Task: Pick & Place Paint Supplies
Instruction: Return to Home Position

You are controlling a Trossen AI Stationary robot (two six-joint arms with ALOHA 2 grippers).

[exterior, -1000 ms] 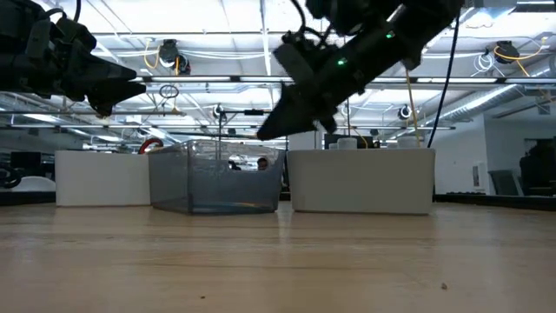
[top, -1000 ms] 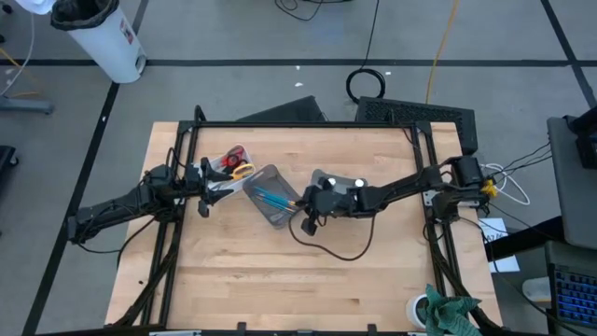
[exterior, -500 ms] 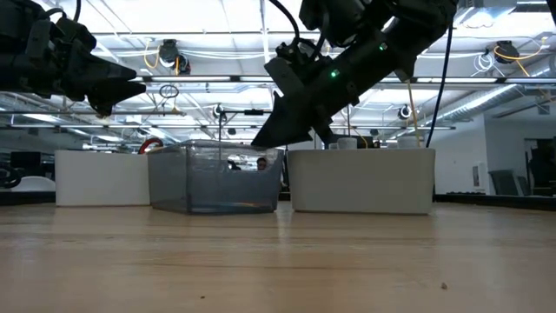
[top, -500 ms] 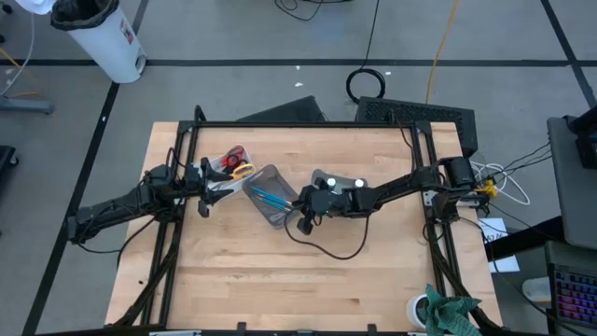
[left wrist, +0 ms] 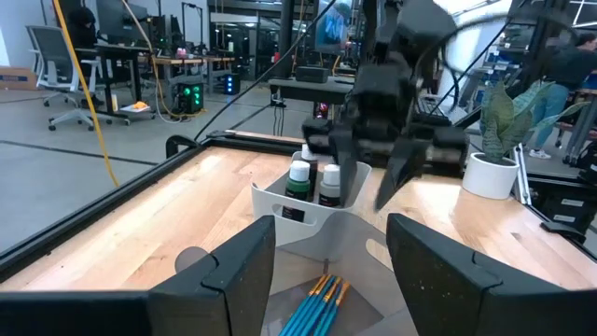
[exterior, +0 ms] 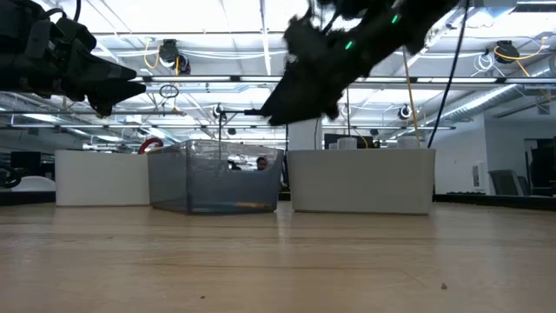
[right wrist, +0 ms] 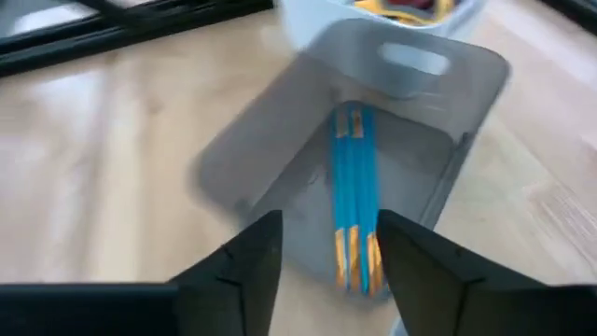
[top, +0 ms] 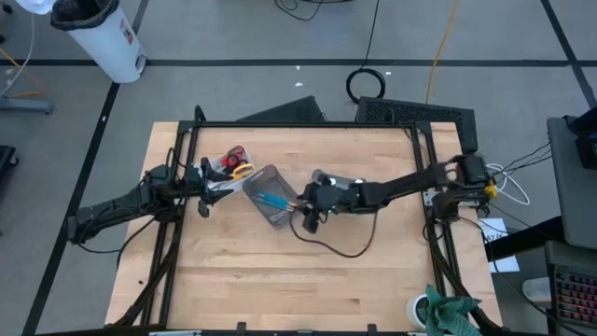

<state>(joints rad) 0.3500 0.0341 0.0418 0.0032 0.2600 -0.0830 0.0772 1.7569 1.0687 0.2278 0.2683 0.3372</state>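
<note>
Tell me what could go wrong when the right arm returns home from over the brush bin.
1. The right claw, open and empty, hangs just above the grey bin; a flat retreat could clip its rim or the white bottle bin beside it.
2. The arm's slack cable droops in a loop over the table and could snag.
The left claw waits open by the scissors bin.

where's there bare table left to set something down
Widest bare patch: the table's half at the high view's bottom, from the right arm's hanging cable to that edge. A narrower strip lies between the bins and the back rail. Crowded middle: scissors bin, brush bin, bottle bin, left gripper and right gripper hovering there.
</note>
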